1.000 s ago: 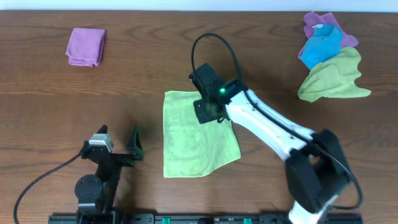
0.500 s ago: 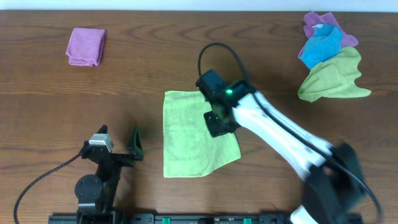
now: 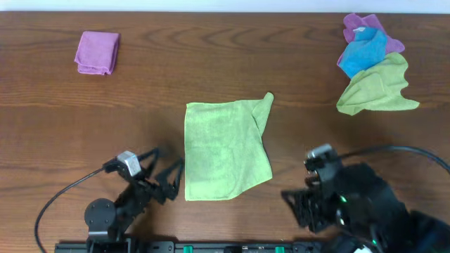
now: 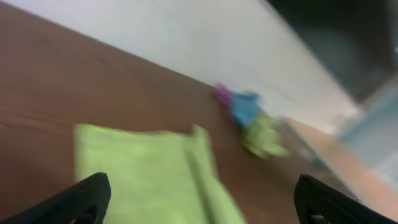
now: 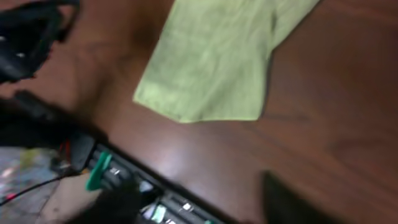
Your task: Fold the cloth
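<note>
The light green cloth (image 3: 223, 151) lies flat at the table's centre. Its right edge is turned over into a narrow flap ending in a raised corner (image 3: 266, 105). My left gripper (image 3: 167, 169) sits just left of the cloth's lower left part. It is open, and the left wrist view shows its fingers (image 4: 87, 196) wide apart, with the cloth (image 4: 143, 168) ahead and nothing between them. My right gripper (image 3: 294, 207) is drawn back to the front right, apart from the cloth. In the blurred right wrist view its fingers (image 5: 292, 199) stand apart over bare wood, and the cloth (image 5: 217, 56) lies beyond.
A folded purple cloth (image 3: 97, 52) lies at the back left. A heap of purple, blue and green cloths (image 3: 373, 67) sits at the back right. The black mounting rail (image 3: 211, 247) runs along the front edge, and a cable (image 3: 408, 151) loops out from the right arm.
My right arm let go of the cloth, opened, and pulled back from the centre to the front right. The cloth's right edge now lies turned over. My left gripper swung toward the cloth.
</note>
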Controlling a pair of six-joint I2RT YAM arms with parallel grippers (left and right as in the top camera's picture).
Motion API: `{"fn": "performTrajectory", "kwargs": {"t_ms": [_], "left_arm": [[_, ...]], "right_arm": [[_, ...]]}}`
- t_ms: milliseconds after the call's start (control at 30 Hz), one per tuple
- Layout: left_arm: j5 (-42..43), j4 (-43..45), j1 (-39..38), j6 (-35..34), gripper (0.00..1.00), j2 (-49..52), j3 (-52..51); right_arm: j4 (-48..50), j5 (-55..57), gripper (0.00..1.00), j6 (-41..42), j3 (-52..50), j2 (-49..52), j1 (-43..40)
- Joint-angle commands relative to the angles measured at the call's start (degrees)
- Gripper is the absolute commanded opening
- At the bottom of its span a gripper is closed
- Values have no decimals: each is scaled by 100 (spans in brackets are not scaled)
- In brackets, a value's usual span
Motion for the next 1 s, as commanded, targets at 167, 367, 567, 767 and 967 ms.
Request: {"fn": "performTrajectory", "kwargs": {"t_ms": [167, 367, 567, 767, 967], "left_arm": [[946, 415, -35, -1493, 96, -28, -85], [671, -103, -103, -927, 97, 227, -70], [90, 168, -350, -138, 96, 1521, 813], [-81, 87, -649, 1045, 96, 4212, 2212], [-1950, -955, -1683, 2199, 96, 7217, 3799]], "right_arm": [[52, -876, 99, 160, -111, -315, 46], [105, -741, 99, -35, -111, -317, 46], [452, -619, 98, -55, -111, -315, 46], [525, -616, 92, -55, -111, -315, 46], [516, -538, 90, -57, -111, -315, 46]]}}
